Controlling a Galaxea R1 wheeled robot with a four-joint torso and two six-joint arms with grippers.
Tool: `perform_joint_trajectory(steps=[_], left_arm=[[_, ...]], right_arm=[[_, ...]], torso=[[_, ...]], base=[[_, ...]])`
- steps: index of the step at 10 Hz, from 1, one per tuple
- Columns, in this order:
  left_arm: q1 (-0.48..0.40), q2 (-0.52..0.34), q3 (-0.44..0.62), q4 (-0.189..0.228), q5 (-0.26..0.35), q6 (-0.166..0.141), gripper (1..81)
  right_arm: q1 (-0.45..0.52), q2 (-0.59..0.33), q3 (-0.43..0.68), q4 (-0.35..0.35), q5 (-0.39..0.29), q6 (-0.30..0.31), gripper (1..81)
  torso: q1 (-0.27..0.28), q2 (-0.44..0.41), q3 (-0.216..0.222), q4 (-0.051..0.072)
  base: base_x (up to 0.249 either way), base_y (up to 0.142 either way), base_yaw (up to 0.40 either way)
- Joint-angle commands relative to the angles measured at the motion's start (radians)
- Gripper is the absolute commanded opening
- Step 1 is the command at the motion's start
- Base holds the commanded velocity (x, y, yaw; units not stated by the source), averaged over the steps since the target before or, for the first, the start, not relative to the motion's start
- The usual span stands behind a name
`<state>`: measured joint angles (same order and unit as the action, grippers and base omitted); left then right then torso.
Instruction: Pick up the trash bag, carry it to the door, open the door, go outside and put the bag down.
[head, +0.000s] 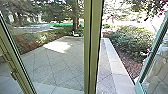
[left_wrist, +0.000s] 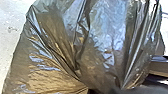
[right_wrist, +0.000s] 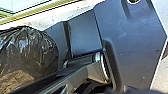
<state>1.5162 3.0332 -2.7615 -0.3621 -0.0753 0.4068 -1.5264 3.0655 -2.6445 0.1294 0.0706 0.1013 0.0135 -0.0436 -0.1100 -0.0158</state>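
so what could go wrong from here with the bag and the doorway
The post stands mid-view, right by the gap, so the robot might clip it going through. The bag is thin, creased plastic and could tear if it catches on an edge. The open door at the right may swing back onto the robot.

Entrance of a bldg., by a paved yard: glazing is set in greenish frames, w/ an upright (head: 93, 50) seen just R of ctr. and a slanted frame (head: 150, 60) at far R. Slabs (head: 47, 65) are laid from lower L to ctr.; a leafy bush (head: 132, 40) is seen mid-R, trees (head: 57, 10) upper L.
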Motion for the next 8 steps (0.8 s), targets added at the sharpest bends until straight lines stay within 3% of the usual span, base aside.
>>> perform_joint_trajectory(steps=[1, 8], left_arm=[[-0.037, -0.003, 0.0, 0.008, 0.06, 0.003, 1.0], [-0.037, -0.003, 0.0, 0.008, 0.06, 0.003, 1.0]], right_arm=[[0.041, 0.012, 0.012, -0.01, -0.06, -0.005, 81.1], [0.041, 0.014, 0.012, -0.011, -0.06, -0.005, 81.1]], torso=[[0.0, 0.0, 0.0, 0.0], [0.0, 0.0, 0.0, 0.0]], base=[[0.0, 0.0, -0.207], [0.0, 0.0, -0.177]])
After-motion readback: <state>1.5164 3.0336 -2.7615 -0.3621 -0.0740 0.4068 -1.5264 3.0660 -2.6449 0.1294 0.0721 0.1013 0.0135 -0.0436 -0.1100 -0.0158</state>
